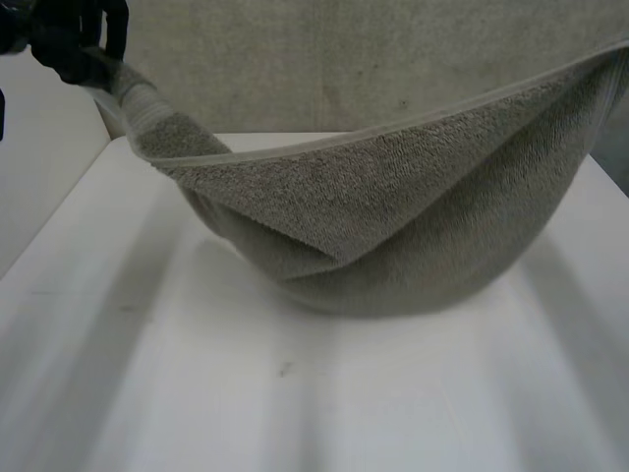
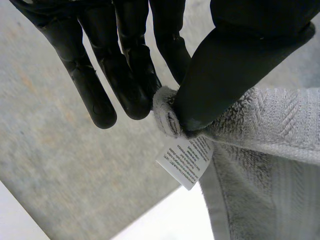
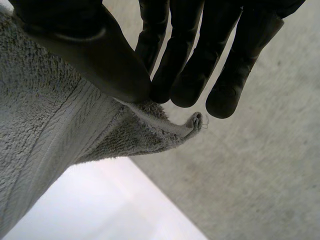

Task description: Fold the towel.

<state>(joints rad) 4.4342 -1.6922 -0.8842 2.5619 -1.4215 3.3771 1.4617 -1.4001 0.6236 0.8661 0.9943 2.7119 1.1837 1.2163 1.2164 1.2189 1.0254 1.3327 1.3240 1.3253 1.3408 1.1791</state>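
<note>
A grey-green towel [image 1: 393,226] hangs in the air above the white table [image 1: 197,393], sagging in the middle with its lowest fold close to the tabletop. My left hand [image 1: 74,44] is raised at the far left and pinches one corner of the towel [image 2: 170,112] between thumb and fingers [image 2: 130,75]; a white care label [image 2: 185,162] dangles just below that corner. My right hand [image 3: 120,70] pinches the opposite corner [image 3: 165,125] between thumb and fingers [image 3: 200,65], with the corner's tip sticking out past the grip.
A grey carpeted floor [image 1: 324,59] lies beyond the table's far edge and beside it [image 2: 60,165]. Bare tabletop spreads in front of and to both sides of the hanging towel.
</note>
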